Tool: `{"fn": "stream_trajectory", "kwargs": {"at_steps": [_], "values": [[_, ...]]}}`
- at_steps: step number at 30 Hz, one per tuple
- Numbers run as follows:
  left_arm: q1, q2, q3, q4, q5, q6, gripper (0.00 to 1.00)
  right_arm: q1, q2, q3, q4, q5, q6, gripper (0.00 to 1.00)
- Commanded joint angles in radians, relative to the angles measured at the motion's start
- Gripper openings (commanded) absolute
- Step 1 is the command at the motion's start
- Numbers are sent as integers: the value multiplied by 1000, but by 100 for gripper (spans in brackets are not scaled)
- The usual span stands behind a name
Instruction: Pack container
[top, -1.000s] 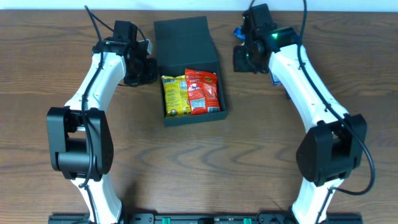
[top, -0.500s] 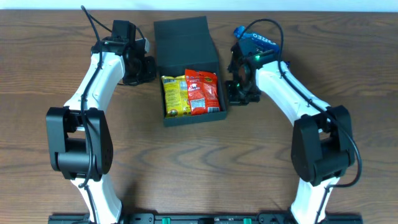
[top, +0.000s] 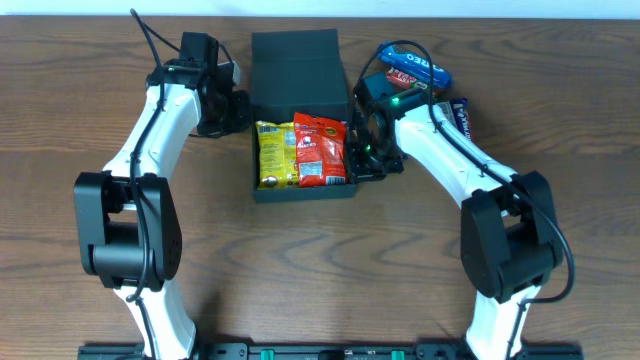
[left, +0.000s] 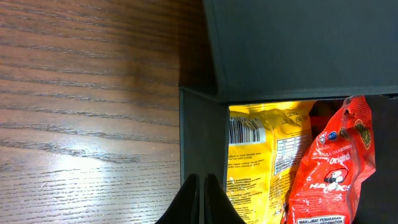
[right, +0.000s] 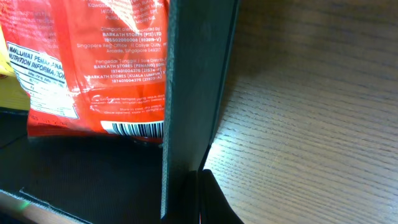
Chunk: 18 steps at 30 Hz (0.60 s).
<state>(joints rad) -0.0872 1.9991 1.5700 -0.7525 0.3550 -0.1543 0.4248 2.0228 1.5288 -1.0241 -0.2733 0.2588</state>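
Observation:
The dark container (top: 300, 191) lies open in the middle of the table, its flap lid (top: 295, 62) laid back. Inside it are a yellow snack packet (top: 272, 155) and a red snack packet (top: 321, 150), side by side. My left gripper (top: 238, 112) is shut and empty, its tips (left: 201, 179) against the outside of the box's left wall (left: 202, 134). My right gripper (top: 368, 160) is shut and empty, its tips (right: 202, 177) against the outside of the right wall (right: 186, 93). The red packet (right: 99, 62) lies just inside that wall.
A blue snack packet (top: 413, 65) and a darker blue bar (top: 461, 115) lie on the wooden table behind and to the right of my right arm.
My right arm has swung from the back right down to the box's right wall. The box has shifted a little left and squared up. The left arm has not moved.

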Motion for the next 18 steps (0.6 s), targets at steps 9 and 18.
{"fn": "stream_trajectory", "kwargs": {"at_steps": [9, 18], "values": [[2, -31, 21, -6, -15, -3, 6, 1, -109, 201, 90, 203, -13, 1], [2, -31, 21, 1, -15, -3, 6, 54, -3, 202, 257, 29, -119, 1]]}}
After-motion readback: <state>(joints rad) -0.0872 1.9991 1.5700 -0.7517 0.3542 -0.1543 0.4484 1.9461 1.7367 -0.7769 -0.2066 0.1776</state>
